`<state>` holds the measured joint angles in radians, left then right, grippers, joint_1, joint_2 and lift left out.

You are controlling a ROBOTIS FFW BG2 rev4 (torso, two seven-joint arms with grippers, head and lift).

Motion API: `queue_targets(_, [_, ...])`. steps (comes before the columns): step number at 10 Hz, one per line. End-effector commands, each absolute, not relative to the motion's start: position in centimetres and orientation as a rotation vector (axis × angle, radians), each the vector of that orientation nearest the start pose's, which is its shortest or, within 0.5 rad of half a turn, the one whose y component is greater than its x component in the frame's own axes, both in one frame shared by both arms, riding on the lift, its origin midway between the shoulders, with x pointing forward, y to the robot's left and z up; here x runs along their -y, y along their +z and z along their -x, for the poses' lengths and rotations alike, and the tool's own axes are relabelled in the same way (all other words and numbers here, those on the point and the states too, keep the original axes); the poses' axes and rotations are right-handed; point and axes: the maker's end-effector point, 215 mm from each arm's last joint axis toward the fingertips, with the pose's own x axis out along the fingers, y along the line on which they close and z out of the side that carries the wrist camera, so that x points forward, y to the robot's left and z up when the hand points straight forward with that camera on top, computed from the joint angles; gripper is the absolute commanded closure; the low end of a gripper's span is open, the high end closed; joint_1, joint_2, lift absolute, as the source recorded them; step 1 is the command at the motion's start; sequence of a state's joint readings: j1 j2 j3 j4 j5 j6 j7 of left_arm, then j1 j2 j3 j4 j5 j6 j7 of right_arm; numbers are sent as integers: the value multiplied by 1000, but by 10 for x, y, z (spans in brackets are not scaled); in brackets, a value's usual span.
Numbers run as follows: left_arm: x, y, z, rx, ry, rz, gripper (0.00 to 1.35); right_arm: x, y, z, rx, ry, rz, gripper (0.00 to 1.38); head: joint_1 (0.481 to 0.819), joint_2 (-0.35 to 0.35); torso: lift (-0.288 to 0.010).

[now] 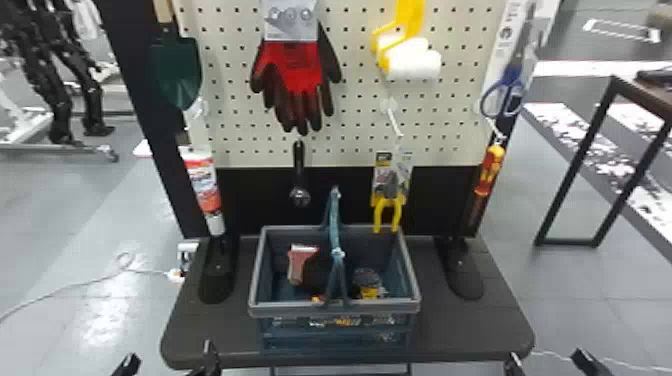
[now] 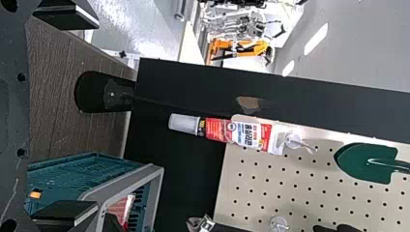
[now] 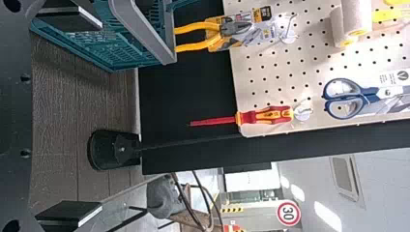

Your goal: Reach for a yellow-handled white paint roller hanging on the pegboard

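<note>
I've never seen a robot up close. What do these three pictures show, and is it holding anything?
It's a robot with two black arms. One picture looks down from its head; the others come from its wrists and are turned sideways. A basket stands on the dark table. Behind it, a trowel, gloves and a yellow-handled white paint roller hang at the pegboard, among other tools. The left gripper and right gripper are open and empty.

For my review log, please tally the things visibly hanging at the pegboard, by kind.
White roller sleeves: 2
Trowels: 1
Glove packs: 1
Scissors: 1
Tubes: 1
Wrenches: 1
Pliers: 1
Screwdrivers: 1
Total: 9
</note>
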<state>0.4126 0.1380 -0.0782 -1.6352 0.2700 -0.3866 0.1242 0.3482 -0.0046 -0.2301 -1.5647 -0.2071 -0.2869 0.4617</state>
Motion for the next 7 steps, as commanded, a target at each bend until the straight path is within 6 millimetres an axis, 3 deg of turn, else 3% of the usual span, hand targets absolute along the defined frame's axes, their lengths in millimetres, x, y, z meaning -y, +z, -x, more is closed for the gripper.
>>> queue_targets(1, [-267, -413, -443, 11, 94, 160, -2, 281, -425, -448, -13, 178, -132, -2, 549, 0, -100])
queue_targets(7, [-267, -413, -443, 11, 94, 160, -2, 281, -425, -448, -13, 178, -132, -2, 549, 0, -100])
